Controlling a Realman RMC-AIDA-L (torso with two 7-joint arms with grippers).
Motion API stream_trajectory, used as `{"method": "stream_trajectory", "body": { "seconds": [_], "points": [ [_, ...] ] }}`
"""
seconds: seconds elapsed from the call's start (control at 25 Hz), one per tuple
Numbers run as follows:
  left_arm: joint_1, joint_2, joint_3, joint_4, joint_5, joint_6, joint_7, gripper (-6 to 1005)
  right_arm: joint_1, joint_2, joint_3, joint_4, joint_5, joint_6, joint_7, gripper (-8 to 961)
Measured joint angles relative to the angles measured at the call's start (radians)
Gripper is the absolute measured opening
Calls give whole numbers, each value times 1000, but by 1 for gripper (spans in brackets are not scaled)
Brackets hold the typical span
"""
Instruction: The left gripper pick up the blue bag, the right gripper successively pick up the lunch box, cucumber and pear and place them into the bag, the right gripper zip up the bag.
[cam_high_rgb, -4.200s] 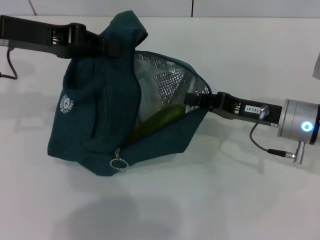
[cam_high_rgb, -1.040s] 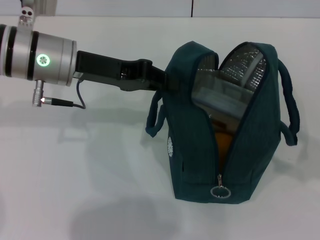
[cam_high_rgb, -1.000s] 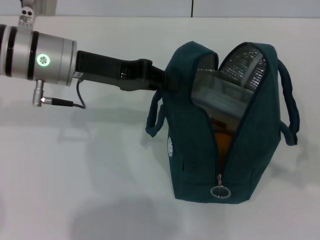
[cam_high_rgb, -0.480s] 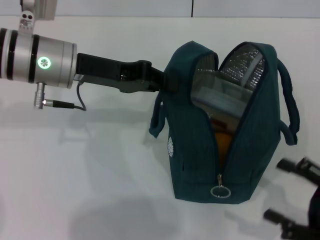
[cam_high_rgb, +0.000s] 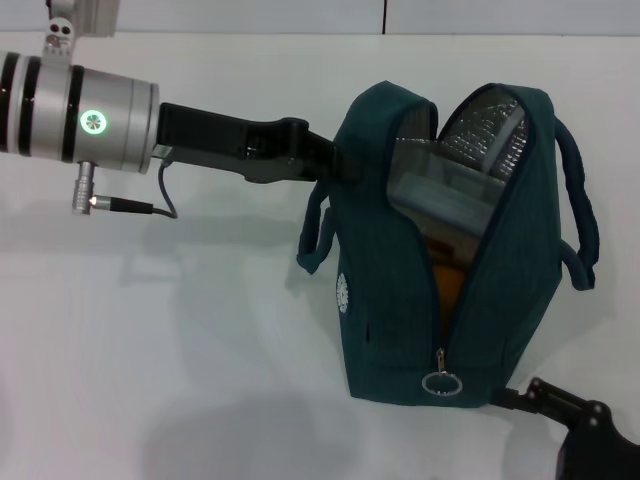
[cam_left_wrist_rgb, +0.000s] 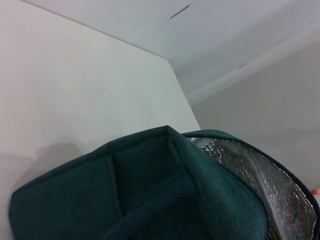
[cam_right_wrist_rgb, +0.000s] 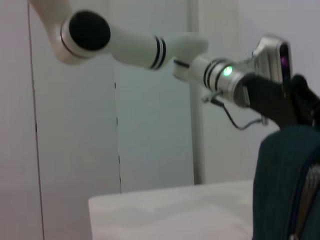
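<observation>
The blue bag (cam_high_rgb: 390, 300) stands upright on the white table, its zip open down the front and its ring pull (cam_high_rgb: 439, 384) hanging low. My left gripper (cam_high_rgb: 332, 162) is shut on the bag's top left edge. In the left wrist view the bag's fabric (cam_left_wrist_rgb: 150, 195) and foil lining (cam_left_wrist_rgb: 265, 185) fill the lower part. Inside the bag I see the lunch box (cam_high_rgb: 440, 190) and, below it, the orange pear (cam_high_rgb: 446, 282). The cucumber is hidden. My right gripper (cam_high_rgb: 540, 400) sits low beside the bag's bottom right corner. The right wrist view shows the bag's side (cam_right_wrist_rgb: 280, 185).
The white table (cam_high_rgb: 180, 380) stretches open to the left of the bag and in front of it. The left arm's silver wrist (cam_high_rgb: 90, 120) with its cable hangs over the table's left part. A wall (cam_high_rgb: 300, 15) stands behind the far edge.
My right gripper has come in from the lower right and moved across to the bag's bottom corner. The left arm and the bag have shifted, and the bag now stands upright.
</observation>
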Motion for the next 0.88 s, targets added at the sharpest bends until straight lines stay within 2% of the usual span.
{"method": "stream_trajectory", "body": {
  "seconds": [0.24,0.44,0.64,0.88],
  "points": [
    [-1,-2,2,0,-15,8,-1,47,16,3,-4,10,19,49,7,861],
    [0,-3,52,0,-72,15,-3,47,29,4,-10,10,29,67,13,858],
    [0,-5,64,0,-81,14,-5,47,51,6,-30,11,32,74,21,855],
    [0,-6,64,0,-83,13,-5,48,65,7,-143,8,117,108,37,852]
  ]
}}
